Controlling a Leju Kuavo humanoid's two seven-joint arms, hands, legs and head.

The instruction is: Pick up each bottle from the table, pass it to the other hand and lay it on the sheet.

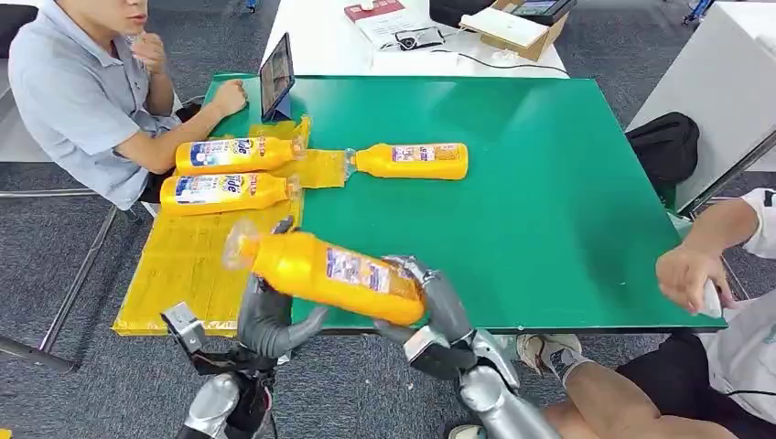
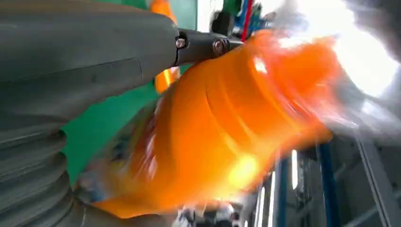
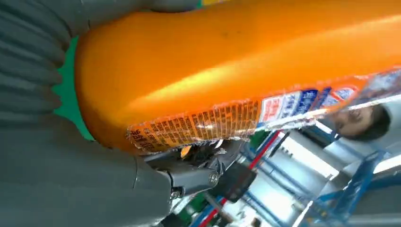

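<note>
The right hand [image 1: 437, 306] grips one orange bottle [image 1: 334, 274] above the green table's [image 1: 549, 210] near edge, grey carpet [image 1: 64, 247] around

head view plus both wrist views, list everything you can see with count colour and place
held bottle: 1, orange, in the air over the table's near edge, gripped at the base end
bottles on sheet: 2, orange with blue-white labels, lying side by side on the sheet's far end
bottle on table: 1, orange, lying on the green top beside the sheet
sheet: 1, yellow, over the table's left part
table: 1, green
tablet: 1, dark, propped at the far edge
white table: 1, behind, with a box and papers
black bag: 1, on the floor to the right
people: 2, one seated far left, one at the right edge
left hand: grey, open by the bottle's neck end
right hand: grey, holds the bottle's base end
</note>
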